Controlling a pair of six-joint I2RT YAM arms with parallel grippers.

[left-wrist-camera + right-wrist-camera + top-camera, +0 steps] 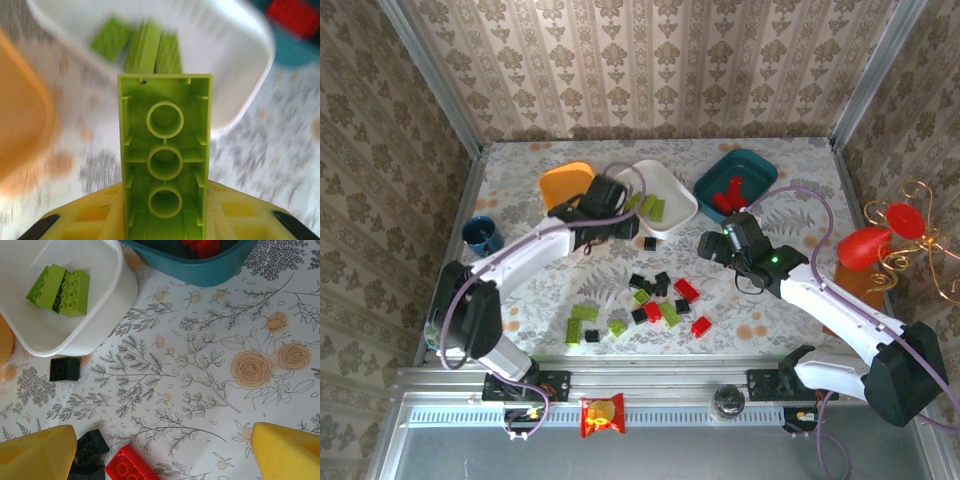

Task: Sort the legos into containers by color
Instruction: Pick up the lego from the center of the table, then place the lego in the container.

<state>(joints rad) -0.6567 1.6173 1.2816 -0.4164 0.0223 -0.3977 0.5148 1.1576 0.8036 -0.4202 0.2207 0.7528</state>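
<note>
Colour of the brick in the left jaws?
Lime green brick, clearest in the left wrist view.

The white tub (225, 60) is motion-blurred in the left wrist view, its far rim cut off; the orange tub (20, 125) left of it and the teal tub (295, 50) right of it likewise; the green brick (165, 160) before it runs off the bottom edge.

Glossy plastic lime brick (165, 165); smooth plastic white tub (107, 315); matt table top (200, 410).
</note>
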